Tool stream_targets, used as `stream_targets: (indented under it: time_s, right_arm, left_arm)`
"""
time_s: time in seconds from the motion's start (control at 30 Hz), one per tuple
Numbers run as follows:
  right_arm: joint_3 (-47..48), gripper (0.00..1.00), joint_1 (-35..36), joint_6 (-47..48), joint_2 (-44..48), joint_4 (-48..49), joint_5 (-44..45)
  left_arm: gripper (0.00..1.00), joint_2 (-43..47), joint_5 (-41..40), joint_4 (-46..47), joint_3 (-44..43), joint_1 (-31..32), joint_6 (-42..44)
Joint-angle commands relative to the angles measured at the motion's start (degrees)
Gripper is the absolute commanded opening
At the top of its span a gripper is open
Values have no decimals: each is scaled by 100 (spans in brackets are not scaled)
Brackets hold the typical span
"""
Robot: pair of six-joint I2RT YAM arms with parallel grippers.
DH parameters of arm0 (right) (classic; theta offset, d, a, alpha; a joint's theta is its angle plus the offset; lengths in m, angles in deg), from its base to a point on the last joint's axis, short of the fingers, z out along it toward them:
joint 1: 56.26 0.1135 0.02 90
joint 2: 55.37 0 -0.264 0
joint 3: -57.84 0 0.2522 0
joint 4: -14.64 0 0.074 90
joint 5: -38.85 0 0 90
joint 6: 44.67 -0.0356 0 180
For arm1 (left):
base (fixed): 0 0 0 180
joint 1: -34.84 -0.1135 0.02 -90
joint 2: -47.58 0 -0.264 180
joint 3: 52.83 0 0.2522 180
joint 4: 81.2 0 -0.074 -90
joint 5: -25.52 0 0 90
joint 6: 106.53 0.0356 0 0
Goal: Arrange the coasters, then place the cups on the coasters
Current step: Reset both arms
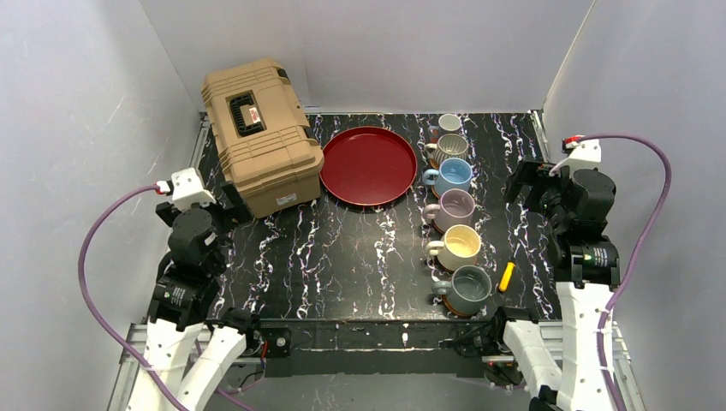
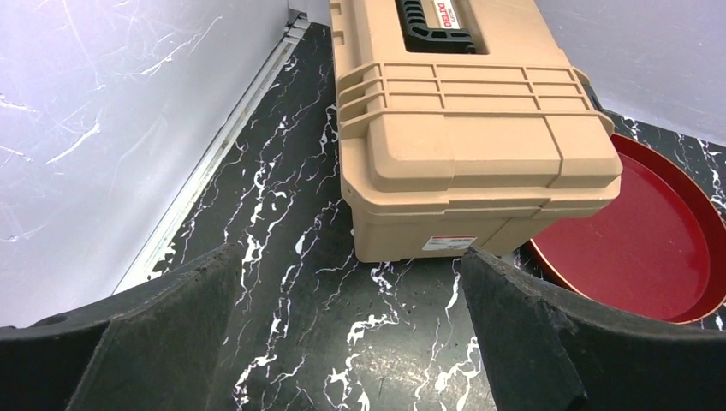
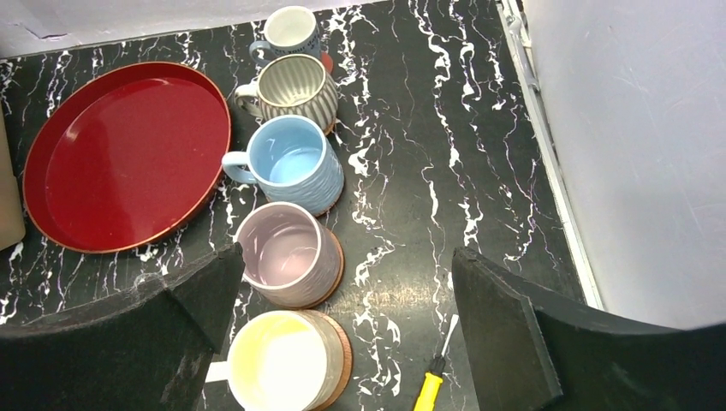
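Observation:
Several cups stand in a column on the right half of the table, from a small white cup (image 1: 449,123) at the back to a grey-green cup (image 1: 469,288) at the front. Each cup sits on a coaster. In the right wrist view the lilac cup (image 3: 282,250) and cream cup (image 3: 276,360) show brown coaster rims (image 3: 339,261), and a red coaster edge (image 3: 327,62) peeks beside the white cup (image 3: 289,30). My right gripper (image 1: 531,184) (image 3: 347,257) hangs open to the right of the column, holding nothing. At the left, my left gripper (image 1: 227,201) (image 2: 351,257) is open over bare table.
A tan toolbox (image 1: 261,133) (image 2: 462,128) stands at the back left, just ahead of the left gripper. Next to it lies a large red round tray (image 1: 369,165) (image 3: 128,154). A yellow-handled screwdriver (image 1: 507,276) (image 3: 431,385) lies right of the front cups.

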Motion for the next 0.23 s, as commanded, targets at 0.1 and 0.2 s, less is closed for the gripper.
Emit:
stream_targets:
  time_s: [0.1,0.2]
  right_arm:
    - [31,100,-14,122,84,343,99]
    - [23,100,-14,125,81,350,99]
  left_arm:
    - [98,53,31,208,115,-14,18]
    - [98,101,44,237,138,-13,-22]
